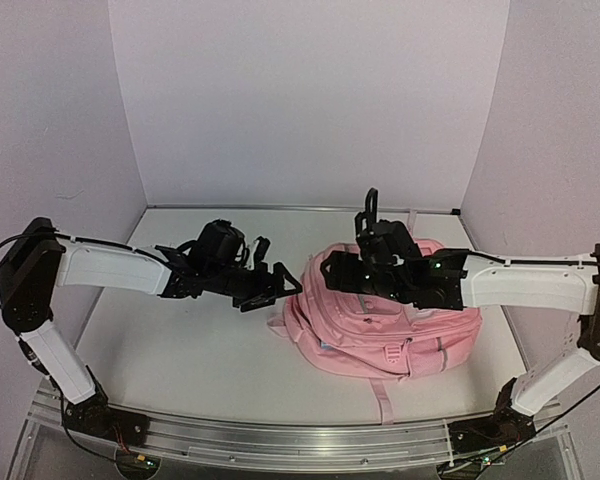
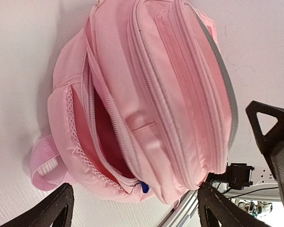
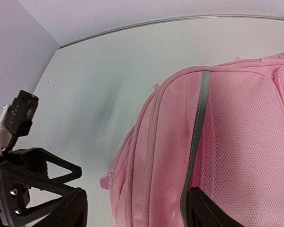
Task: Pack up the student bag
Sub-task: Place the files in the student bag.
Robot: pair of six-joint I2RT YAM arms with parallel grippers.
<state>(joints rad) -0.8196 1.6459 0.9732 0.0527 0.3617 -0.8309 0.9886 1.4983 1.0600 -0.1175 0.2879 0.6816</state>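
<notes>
left claw [image 2: 135, 195] wide, empty, facing the open pocket [image 2: 104, 127] | right claw [image 3: 135, 198] wide, empty, over pink backpack [image 1: 380, 325] edge | pink backpack on table [image 1: 180, 350]

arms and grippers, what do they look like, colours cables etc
The left arm and right arm have white shells, black joints and thin black cables. The left gripper and right gripper are black, with triangular cut-out fingers.

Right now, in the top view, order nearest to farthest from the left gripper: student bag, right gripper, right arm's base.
1. student bag, right beside the left gripper.
2. right gripper, over the bag; nearly tied with it.
3. right arm's base, near-right corner.
</notes>
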